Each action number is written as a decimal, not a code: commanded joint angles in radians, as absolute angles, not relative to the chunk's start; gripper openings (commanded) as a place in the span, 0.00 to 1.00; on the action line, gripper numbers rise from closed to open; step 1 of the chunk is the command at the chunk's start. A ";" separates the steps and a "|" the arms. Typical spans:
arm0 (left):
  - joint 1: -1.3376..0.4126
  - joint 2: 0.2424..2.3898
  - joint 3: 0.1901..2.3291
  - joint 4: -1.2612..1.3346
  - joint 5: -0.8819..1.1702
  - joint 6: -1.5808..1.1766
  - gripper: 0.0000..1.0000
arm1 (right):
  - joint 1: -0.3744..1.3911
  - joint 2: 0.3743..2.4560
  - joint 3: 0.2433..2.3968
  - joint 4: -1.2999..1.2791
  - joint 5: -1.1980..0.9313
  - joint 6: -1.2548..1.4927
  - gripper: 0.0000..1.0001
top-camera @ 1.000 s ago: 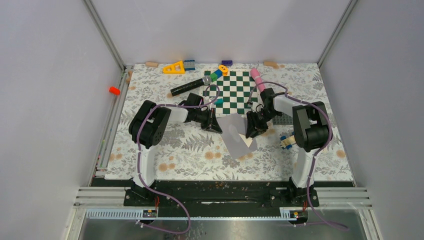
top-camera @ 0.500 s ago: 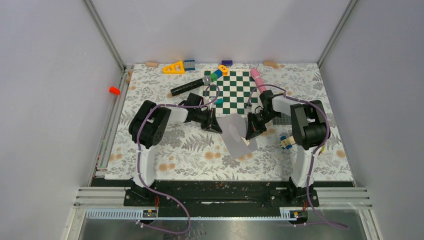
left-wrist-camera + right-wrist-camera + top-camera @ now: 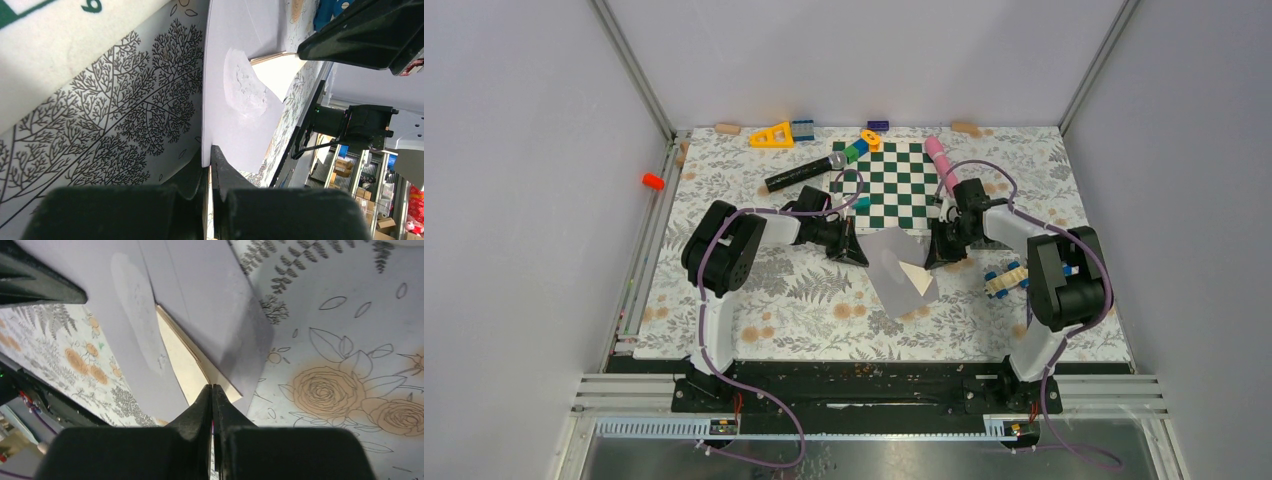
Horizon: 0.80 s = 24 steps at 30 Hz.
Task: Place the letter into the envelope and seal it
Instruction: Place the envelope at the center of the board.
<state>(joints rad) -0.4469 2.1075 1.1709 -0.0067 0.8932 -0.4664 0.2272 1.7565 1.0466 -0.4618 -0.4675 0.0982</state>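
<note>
Left hand is pressed together, pinching the envelope by its left edge. Right hand is closed too, tips right at the cream letter poking out of the envelope mid-tabletop. Can't tell if it's nipping any paper. Risk imo: a push buckles the letter, or drags the envelope out of that thin pinch. The floral tabletop looks slick. Plain pale walls, checkered board on the far side.

This looks like a robot lab: plain grey walls and metal rails box in a desk with robot arms bolted on.
</note>
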 commanded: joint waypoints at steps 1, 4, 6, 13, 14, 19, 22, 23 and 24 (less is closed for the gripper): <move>-0.459 2.137 1.170 -0.046 0.844 -0.443 0.00 | 0.233 1.739 1.030 -0.407 -0.375 0.178 0.00; -0.458 2.135 1.171 -0.046 0.845 -0.443 0.00 | 0.237 1.746 1.033 -0.406 -0.351 0.192 0.00; -0.458 2.134 1.171 -0.046 0.845 -0.443 0.00 | 0.243 1.752 1.042 -0.414 -0.358 0.189 0.00; -0.456 2.131 1.169 -0.046 0.844 -0.441 0.00 | 0.245 1.709 1.082 -0.546 -0.268 0.124 0.00; -0.457 2.133 1.171 -0.046 0.846 -0.441 0.00 | 0.245 1.704 1.086 -0.564 -0.251 0.119 0.00; -0.459 2.135 1.173 -0.046 0.847 -0.444 0.00 | 0.246 1.698 1.088 -0.602 -0.249 0.096 0.00; -0.459 2.133 1.172 -0.046 0.845 -0.445 0.00 | 0.250 1.713 1.092 -0.614 -0.303 0.089 0.00; -0.459 2.132 1.171 -0.046 0.844 -0.445 0.00 | 0.254 1.718 1.098 -0.622 -0.324 0.083 0.04; -0.458 2.130 1.170 -0.046 0.843 -0.444 0.00 | 0.258 1.721 1.101 -0.630 -0.335 0.077 0.06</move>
<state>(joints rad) -0.4469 2.1075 1.1709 -0.0071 0.8932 -0.4709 0.2386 1.7359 1.0588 -0.5716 -0.2836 0.1116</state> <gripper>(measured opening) 0.006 0.025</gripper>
